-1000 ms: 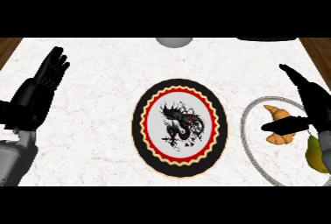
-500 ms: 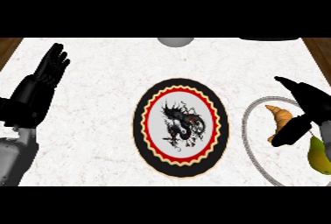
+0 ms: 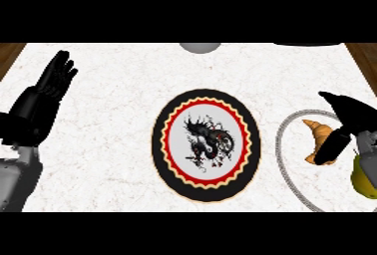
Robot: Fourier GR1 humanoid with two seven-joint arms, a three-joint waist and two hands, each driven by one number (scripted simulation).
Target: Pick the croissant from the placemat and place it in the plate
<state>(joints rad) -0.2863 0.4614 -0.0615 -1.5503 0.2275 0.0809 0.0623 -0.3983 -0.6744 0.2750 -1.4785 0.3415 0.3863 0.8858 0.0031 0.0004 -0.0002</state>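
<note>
Two hands: both black, each on a grey forearm, one at either side of the view, coming up from the lower edge.
Worktop (image 3: 110, 149): white and faintly speckled, filling most of the view, with a strip of brown wood showing at the far left and far right corners.
Left hand (image 3: 46, 94): at the left edge, fingers straight and pointing away up the worktop, spread a little, holding nothing and touching none of the other things. It rests well apart from the plate.
Plate (image 3: 173, 144): an oval in the middle of the worktop, black outer band, then a red ring with a cream zigzag edge, then a pale grey centre bearing a black and red dragon-like figure. Nothing lies on it.
Grey round thing (image 3: 199, 47): at the far edge of the worktop, above the plate, only its lower part showing; what it is cannot be told.
Placemat (image 3: 282, 149): just to the right of the plate, a pale placemat with a grey rim, its right part cut off by the view's edge.
Croissant (image 3: 318, 130): golden brown, lying on the placemat, near its upper middle, partly hidden by the right hand.
Right hand (image 3: 346, 117): over the placemat at the right edge, fingers held out to the upper left, the thumb lying across the croissant's lower end.
Yellow-green thing (image 3: 362, 177): at the right edge, below the right hand, mostly out of view.
</note>
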